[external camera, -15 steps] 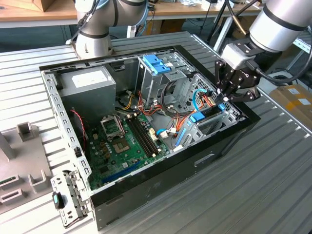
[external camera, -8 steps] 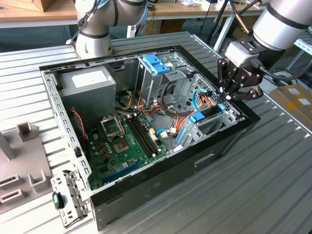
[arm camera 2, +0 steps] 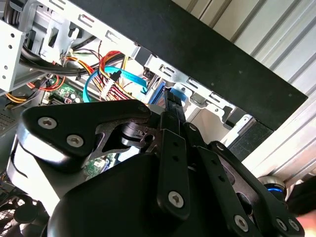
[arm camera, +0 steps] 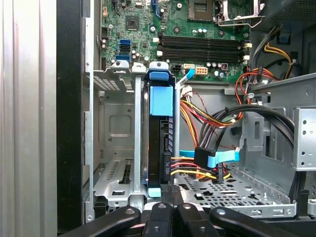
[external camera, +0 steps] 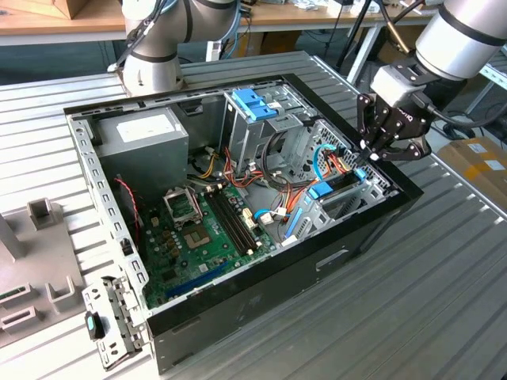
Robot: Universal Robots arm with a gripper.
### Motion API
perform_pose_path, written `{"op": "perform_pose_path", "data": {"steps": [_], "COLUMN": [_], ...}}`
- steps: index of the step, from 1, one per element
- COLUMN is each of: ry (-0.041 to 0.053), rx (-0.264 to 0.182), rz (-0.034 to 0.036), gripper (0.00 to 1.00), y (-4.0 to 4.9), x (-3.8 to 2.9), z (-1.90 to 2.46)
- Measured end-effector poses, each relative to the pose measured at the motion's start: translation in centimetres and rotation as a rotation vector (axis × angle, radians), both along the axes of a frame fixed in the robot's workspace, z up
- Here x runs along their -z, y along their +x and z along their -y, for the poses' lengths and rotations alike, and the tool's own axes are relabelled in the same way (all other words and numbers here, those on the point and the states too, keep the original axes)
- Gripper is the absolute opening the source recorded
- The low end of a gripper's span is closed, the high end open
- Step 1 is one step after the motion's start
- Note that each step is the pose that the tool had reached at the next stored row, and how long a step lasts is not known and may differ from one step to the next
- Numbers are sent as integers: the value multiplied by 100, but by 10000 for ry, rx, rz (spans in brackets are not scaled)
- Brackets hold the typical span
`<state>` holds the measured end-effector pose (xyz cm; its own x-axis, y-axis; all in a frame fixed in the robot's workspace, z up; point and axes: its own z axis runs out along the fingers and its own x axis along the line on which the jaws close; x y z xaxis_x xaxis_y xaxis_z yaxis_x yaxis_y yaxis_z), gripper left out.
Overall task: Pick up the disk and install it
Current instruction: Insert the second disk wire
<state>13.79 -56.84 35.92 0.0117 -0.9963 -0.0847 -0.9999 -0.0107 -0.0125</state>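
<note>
Over the case's corner at the exterior view's right, the gripper (external camera: 379, 147) hangs above the drive bay.

From the exterior view, the open case (external camera: 261, 301) lies on a ribbed table (external camera: 444, 301), with the motherboard (external camera: 202, 237) and a grey power supply (external camera: 142, 136) inside; the disk (external camera: 337, 187) sits low in the bay under the gripper. In the second wrist view, the black fingers (arm camera 2: 173, 133) stand close together over a blue rail (arm camera 2: 170, 96). In the first wrist view, the disk (arm camera: 161, 143) stands on edge in a slot of the metal bay (arm camera: 116, 163), and the fingertips (arm camera: 169, 190) are together, close by its near blue end; whether they clamp it, I cannot tell.
</note>
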Motion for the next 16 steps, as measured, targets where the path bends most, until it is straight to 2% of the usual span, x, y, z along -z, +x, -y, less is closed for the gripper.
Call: {"op": "perform_pose_path", "data": {"steps": [8, 11, 16], "ry": [1, 2, 0], "rx": [-1, 0, 0], "rz": [1, 0, 0], "gripper": [10, 10, 10], "y": [-4, -76, -167], "x": [1, 13, 71], "z": [0, 0, 0]}}
